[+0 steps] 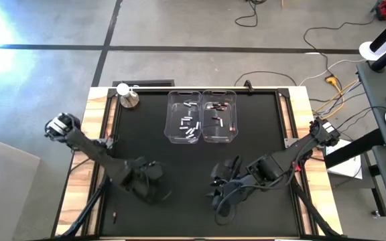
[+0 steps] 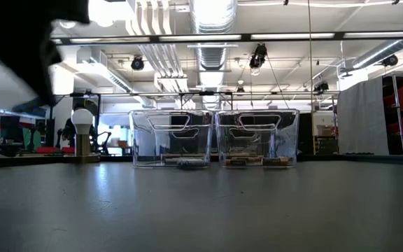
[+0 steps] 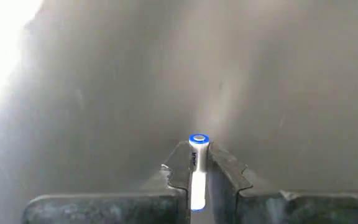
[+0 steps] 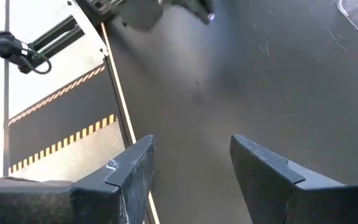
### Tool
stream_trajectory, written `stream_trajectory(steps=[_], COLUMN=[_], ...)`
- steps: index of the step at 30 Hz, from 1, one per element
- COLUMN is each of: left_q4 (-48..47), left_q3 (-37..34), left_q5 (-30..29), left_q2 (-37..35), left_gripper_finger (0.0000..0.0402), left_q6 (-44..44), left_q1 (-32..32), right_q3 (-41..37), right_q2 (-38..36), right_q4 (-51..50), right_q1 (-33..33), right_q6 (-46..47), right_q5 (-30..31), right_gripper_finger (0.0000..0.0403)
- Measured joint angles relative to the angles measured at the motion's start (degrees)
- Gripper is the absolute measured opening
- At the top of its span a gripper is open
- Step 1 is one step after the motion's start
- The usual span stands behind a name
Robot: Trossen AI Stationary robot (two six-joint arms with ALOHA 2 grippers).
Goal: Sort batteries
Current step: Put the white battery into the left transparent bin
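A robotics lab or industrial workshop. The low view looks past the black table (image 2: 201, 210) into a large open hall with exposed ceiling ducts (image 2: 212, 17), strip lights and hanging cables. From above, bare concrete floor (image 1: 179, 27) with taped lines, loose cables (image 1: 327, 73) at two o'clock, equipment stands beside.

2 clear bins (image 1: 201, 117) beside a white light bulb on a metal base (image 1: 127, 97).

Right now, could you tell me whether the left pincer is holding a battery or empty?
Holding one. The left pincer is shut on a silvery-white battery with a blue-ringed end, clamped between its fingers above the dark mat.
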Motion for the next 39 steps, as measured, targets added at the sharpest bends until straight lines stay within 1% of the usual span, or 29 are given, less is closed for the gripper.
stream_trajectory(steps=[3, 6, 8, 11, 14, 16, 19, 24, 27, 30, 35, 39], left_q4=[0.2, 0.5, 1.6, 4.5, 7.7, 9.2, 9.3, 8.9, 6.4, 2.0, -0.9, -1.1], left_q3=[2.3, 5.1, 7.1, 9.7, 12.3, 14.0, 16.5, 22.6, 26.8, 30.6, 31.4, 30.5], left_q5=[-2.7, -4.9, -5.5, -5.0, -2.7, -0.9, 0.8, 6.6, 8.0, 8.0, 8.0, 9.9], left_q2=[-3.9, -7.2, -8.5, -9.2, -8.7, -7.9, -5.5, 1.9, 7.4, 12.4, 18.1, 21.3], left_gripper_finger=[0.0012, 0.0013, 0.0013, 0.0013, 0.0013, 0.0013, 0.0014, 0.0014, 0.0014, 0.0014, 0.0014, 0.0014], left_q6=[8.2, 15.7, 20.7, 27.4, 33.0, 35.4, 38.1, 39.4, 41.0, 42.9, 47.1, 50.2], left_q1=[5.0, 10.5, 14.4, 20.6, 26.1, 29.2, 33.9, 42.5, 46.5, 49.5, 53.3, 56.2], right_q3=[-0.1, 1.4, 3.3, 6.0, 8.4, 9.8, 11.5, 12.4, 12.9, 13.1, 13.1, 12.1], right_q2=[-0.5, -1.9, -2.9, -4.3, -5.3, -5.6, -5.8, -6.0, -6.2, -6.4, -6.5, -6.5], right_q4=[-1.2, -6.0, -9.9, -15.5, -19.2, -20.8, -23.0, -27.6, -31.4, -34.9, -40.5, -41.2], right_q1=[-0.2, -0.6, -0.9, -1.3, -1.3, -1.4, -1.4, -1.4, -1.4, -1.4, -0.7, 1.8], right_q6=[-0.3, -1.8, -3.0, -4.4, -6.3, -7.9, -10.1, -11.1, -10.6, -8.0, -2.0, -0.3], right_q5=[-1.1, -2.0, 0.3, 5.8, 10.6, 12.7, 13.1, 12.9, 12.9, 12.5, 7.6, 6.8], right_gripper_finger=[0.0203, 0.0203, 0.0203, 0.0203, 0.0203, 0.0203, 0.0203, 0.0203, 0.0203, 0.0203, 0.0203, 0.0203])
